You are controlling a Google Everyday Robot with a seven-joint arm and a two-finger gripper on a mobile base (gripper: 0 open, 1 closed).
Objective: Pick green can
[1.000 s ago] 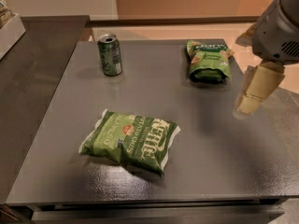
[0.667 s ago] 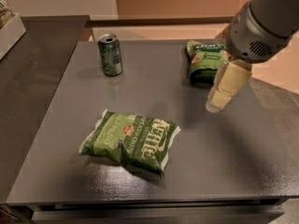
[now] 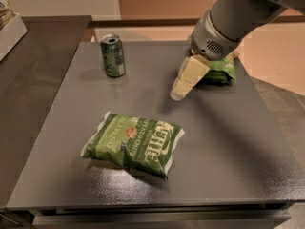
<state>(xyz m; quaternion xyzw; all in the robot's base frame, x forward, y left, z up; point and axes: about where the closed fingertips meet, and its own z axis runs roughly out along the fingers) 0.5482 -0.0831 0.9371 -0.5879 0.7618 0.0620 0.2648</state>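
Tool [image 3: 177,92] by rear bag [image 3: 220,73], far from green can [image 3: 113,56], state unclear; front bag [image 3: 133,144]: Kettle.

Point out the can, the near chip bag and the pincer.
can [image 3: 113,56]: camera view, middle of its side.
near chip bag [image 3: 133,144]: camera view, centre of its printed face.
pincer [image 3: 177,92]: camera view, its pale tip, over the table [image 3: 228,142], right of the can.
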